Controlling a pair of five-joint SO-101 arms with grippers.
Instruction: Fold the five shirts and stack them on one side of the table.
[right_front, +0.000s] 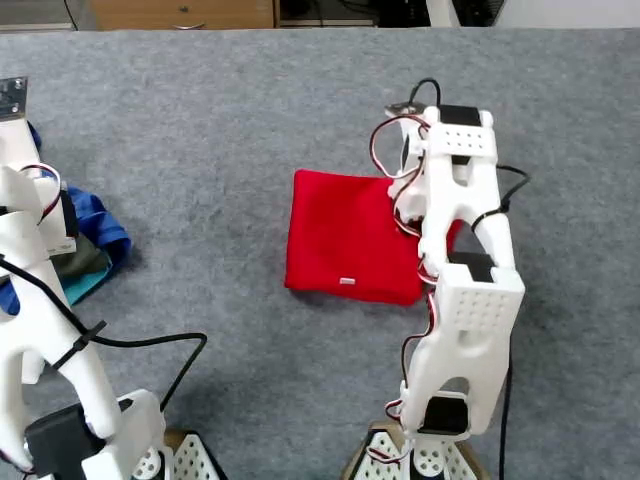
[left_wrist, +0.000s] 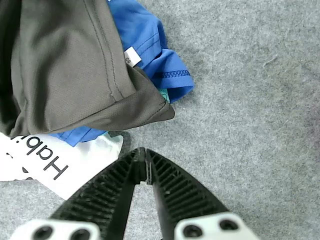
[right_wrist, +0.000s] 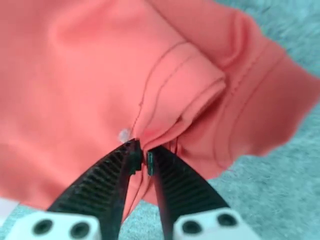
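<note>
a pile of shirts (right_front: 103, 232) is lying at the left edge, the left gripper (left_wrist: 145, 165) hanging shut and empty beside it. the right gripper (right_wrist: 141, 154) is pinching the folded red shirt (right_front: 340, 240) in the middle, likely the last to stack.

White arms (right_front: 465, 300), black ribbed end effectors (left_wrist: 145, 160)

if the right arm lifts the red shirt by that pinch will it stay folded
Probably not: the red shirt looks soft, bunching into pleats at the right gripper, so it would likely droop and unfold. It looks thin, so probably light.
</note>
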